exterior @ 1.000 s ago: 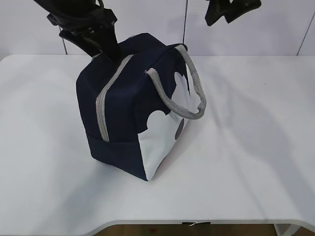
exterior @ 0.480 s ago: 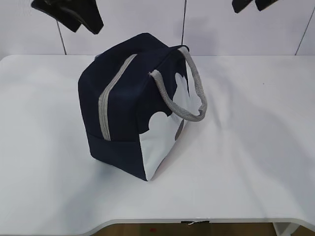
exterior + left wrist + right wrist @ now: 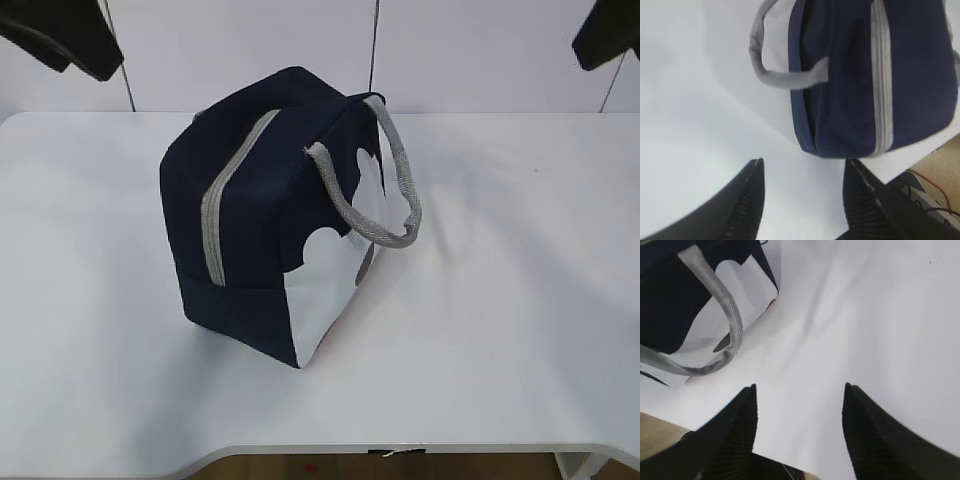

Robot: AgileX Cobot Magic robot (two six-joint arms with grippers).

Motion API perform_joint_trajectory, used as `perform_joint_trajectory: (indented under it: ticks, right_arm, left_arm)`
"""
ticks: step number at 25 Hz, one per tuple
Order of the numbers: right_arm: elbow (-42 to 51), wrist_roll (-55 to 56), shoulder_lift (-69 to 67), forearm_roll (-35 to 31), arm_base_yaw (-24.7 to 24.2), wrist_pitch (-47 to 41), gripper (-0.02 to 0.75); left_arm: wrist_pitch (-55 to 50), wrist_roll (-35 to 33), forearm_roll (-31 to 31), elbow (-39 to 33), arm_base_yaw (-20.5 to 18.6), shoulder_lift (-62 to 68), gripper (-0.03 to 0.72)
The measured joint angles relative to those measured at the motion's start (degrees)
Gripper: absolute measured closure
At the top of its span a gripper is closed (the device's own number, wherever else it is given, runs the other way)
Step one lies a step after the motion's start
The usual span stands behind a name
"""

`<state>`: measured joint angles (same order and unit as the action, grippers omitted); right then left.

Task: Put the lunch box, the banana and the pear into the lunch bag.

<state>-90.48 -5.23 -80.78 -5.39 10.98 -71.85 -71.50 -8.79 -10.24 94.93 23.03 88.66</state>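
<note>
The lunch bag [image 3: 265, 210], a boxy navy-blue fabric bag, stands on the white table [image 3: 500, 330], left of the table's middle in the exterior view, with its grey zipper [image 3: 225, 195] running closed along the upper face and down the near end. A grey webbing handle [image 3: 385, 185] loops out over the white side panel [image 3: 335, 270] on the bag's right. The left gripper [image 3: 802, 172] hangs above the table just beside the bag's end, its two black ribbed fingers [image 3: 747, 200] spread apart with only bare tabletop between them. The right gripper [image 3: 800, 395] is likewise spread and holds nothing, hovering over bare table near the handle and the white panel. In the exterior view both arms appear only as dark shapes at the upper corners, well apart from the bag. Lunch box, banana and pear show in no view.
</note>
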Motion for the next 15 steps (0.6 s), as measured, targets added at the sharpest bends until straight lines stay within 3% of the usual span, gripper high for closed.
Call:
perform_joint_trajectory:
  ticks: [15]
  right_arm:
    - [18.53, 0.09, 21.38, 0.0, 0.0, -0.11, 0.298]
  left_arm:
    - [-0.13, 0.0, 0.0, -14.07, 0.0, -22.75, 0.385]
